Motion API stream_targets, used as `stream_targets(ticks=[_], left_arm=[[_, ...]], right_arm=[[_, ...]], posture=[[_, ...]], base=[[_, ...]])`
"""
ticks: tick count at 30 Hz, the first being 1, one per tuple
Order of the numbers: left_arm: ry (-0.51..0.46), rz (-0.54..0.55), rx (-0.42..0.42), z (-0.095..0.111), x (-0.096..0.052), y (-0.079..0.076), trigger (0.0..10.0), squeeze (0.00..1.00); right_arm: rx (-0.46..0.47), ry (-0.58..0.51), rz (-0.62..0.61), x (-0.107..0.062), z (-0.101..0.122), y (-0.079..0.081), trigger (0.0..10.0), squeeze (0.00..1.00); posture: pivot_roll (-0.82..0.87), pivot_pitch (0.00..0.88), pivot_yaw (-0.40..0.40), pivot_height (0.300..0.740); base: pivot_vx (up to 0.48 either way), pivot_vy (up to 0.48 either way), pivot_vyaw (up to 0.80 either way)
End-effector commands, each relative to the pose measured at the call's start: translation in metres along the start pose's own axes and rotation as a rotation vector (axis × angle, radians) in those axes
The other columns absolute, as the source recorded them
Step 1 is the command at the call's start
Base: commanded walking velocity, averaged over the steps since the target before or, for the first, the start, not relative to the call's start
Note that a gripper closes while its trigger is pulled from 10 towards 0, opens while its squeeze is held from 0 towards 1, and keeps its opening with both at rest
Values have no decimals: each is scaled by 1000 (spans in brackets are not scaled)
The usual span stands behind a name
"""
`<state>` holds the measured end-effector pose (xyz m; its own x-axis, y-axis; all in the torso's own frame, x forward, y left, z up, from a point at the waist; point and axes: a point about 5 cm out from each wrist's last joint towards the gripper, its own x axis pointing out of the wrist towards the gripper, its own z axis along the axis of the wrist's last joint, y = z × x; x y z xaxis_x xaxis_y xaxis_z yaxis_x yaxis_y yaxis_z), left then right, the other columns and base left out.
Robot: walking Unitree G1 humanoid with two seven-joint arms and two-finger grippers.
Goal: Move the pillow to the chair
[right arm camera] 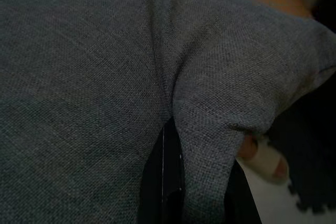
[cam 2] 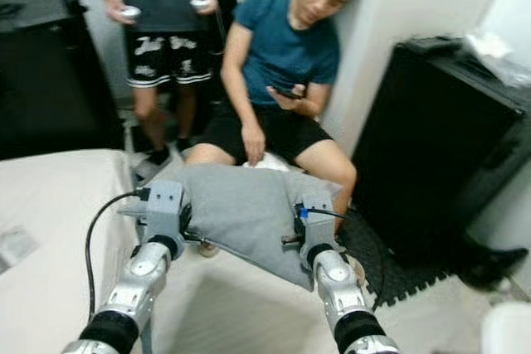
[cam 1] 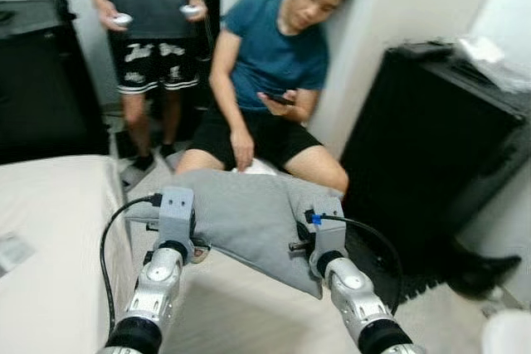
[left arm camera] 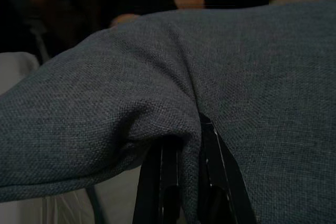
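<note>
grey woven fabric pillow lifted, carried between both arms, above seated person's knees | left gripper fingers pinch its fabric, right gripper likewise | pickup done; chair barely seen, placement left

Grey woven pillow; black cabinet; teal shirt; cream bed
</note>
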<state>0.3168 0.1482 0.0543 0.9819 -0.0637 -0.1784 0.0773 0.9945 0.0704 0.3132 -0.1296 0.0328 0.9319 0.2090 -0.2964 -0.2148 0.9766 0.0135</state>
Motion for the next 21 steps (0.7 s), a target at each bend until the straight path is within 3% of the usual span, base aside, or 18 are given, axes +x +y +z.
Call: stream_targets(ticks=[1,21], left_arm=[[-24,-16,8,5,2,-4,10000,0],[-24,-44,25,6,1,-8,10000,0]], right_arm=[[-28,-30,-18,1,7,-6,10000,0],[2,-42,-103,0,9,-16,10000,0]], posture=[[-42,27,-38,740],[-35,46,-32,740]], base=[[0,0,-800],[0,0,-800]])
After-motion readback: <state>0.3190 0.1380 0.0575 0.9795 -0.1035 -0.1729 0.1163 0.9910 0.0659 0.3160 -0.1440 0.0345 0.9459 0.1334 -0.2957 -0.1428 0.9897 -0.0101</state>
